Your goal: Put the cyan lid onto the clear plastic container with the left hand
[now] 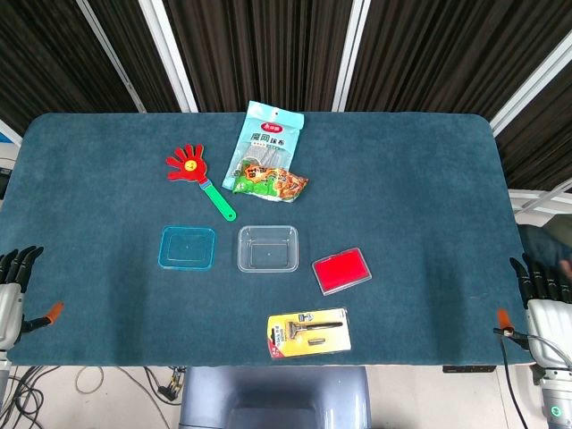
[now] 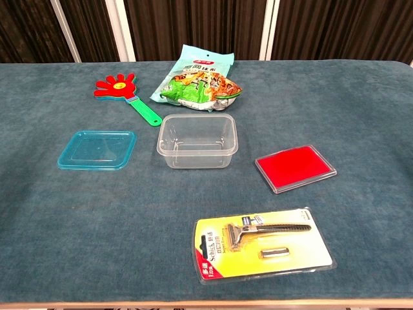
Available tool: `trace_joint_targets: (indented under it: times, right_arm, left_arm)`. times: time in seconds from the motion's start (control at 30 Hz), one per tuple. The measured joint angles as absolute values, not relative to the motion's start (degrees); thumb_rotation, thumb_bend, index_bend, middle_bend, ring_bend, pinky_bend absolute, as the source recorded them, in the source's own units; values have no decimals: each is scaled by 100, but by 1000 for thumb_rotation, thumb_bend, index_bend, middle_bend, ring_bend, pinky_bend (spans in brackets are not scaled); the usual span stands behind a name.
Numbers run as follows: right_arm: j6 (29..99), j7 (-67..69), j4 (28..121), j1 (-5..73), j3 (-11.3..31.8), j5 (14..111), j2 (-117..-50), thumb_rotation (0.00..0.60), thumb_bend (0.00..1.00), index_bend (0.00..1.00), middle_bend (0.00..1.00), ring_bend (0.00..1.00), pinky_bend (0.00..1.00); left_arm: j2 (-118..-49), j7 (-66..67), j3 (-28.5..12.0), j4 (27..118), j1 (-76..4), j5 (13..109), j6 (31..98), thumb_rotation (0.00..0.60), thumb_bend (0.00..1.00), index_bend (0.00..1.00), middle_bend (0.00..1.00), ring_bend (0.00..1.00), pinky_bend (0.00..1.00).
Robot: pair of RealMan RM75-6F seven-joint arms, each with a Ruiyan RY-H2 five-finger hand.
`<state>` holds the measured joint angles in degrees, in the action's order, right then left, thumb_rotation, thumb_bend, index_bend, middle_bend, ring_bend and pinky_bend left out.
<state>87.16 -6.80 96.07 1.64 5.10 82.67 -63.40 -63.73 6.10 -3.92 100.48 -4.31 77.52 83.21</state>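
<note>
Well apart from cyan lid [image 1: 188, 248], left hand [image 1: 15, 271], fingers empty

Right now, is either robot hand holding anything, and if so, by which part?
Nothing is held. The left robot hand and right robot hand sit at the table's near corners, away from every object. The cyan lid lies flat beside the clear plastic container.

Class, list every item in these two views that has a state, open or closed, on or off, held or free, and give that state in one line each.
cyan lid: off the container, flat on the table, not held.
clear plastic container: open, empty, upright.
red case: lying flat, closed as far as shown.
razor pack: sealed, lying flat.
snack bags: unopened, as far as shown.
left hand: at the table edge, holding nothing.
right hand: at the table edge, holding nothing.
</note>
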Motion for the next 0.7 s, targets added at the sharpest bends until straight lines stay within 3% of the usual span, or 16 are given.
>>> trace_joint_targets:
  times: [0.7]
  right_arm:
    - [8753, -768, 9654, 125, 549, 8152, -6327, 600, 414, 34, 0, 0, 0]
  left_arm:
    - [-6516, 756, -487, 9901, -476, 7653, 8354, 600, 201, 58, 58, 0, 0]
